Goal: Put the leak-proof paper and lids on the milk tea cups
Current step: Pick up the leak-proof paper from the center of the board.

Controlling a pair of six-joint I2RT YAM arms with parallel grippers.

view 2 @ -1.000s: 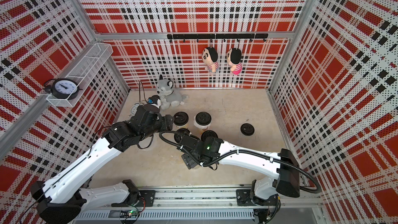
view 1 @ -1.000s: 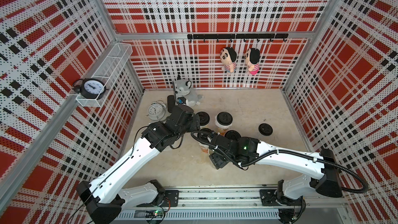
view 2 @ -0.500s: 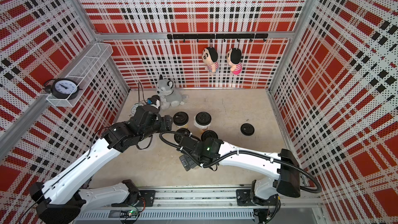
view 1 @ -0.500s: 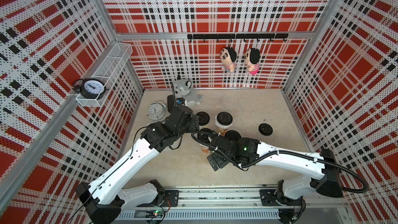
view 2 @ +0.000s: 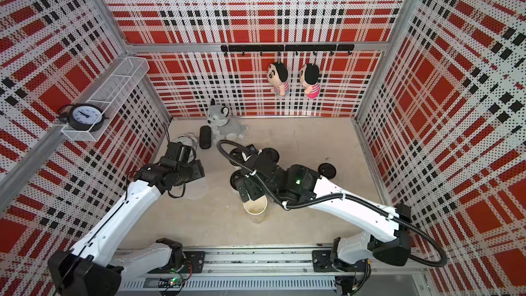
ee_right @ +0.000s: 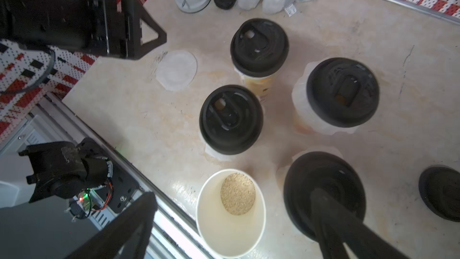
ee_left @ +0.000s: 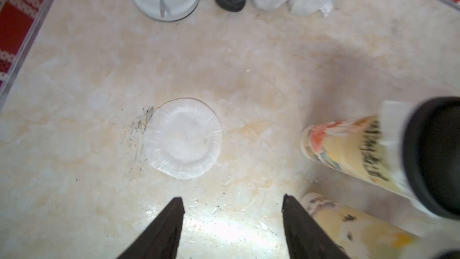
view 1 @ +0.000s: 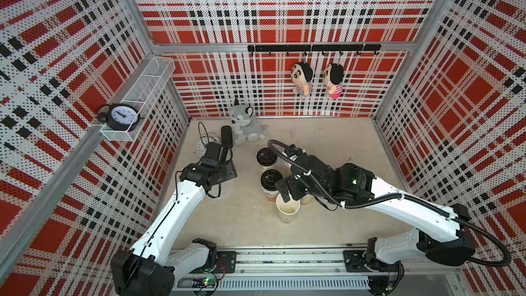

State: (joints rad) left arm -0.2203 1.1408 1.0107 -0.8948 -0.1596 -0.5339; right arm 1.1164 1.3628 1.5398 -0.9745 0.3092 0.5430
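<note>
1. The left gripper [ee_left: 232,203] hovers with its jaws apart and empty. It is just short of the one leak-proof paper [ee_left: 183,138]. This sheet lies flat on the table [ee_left: 74,95], well apart from the open milk tea cup [ee_right: 230,235], on the left arm's side. The film is thin and lies close on the surface, so the fingertips may slide over it or crumple it instead of catching its rim.
2. The right gripper [ee_right: 232,194] hangs directly above the open milk tea cup, with jaws wide apart and nothing between them. If the left arm brings the sheet there, I think the two arms can strike each other, because there is little room.
3. The open milk tea cup holds only some brown grains [ee_right: 237,193] at its bottom, so it is probably light. One touch of a finger may tip it.
4. The lidded milk tea cups [ee_right: 230,118] stand just beside the open milk tea cup. A low carry may knock them.
5. A limp sheet may land off-centre and sink into the open milk tea cup.
</note>
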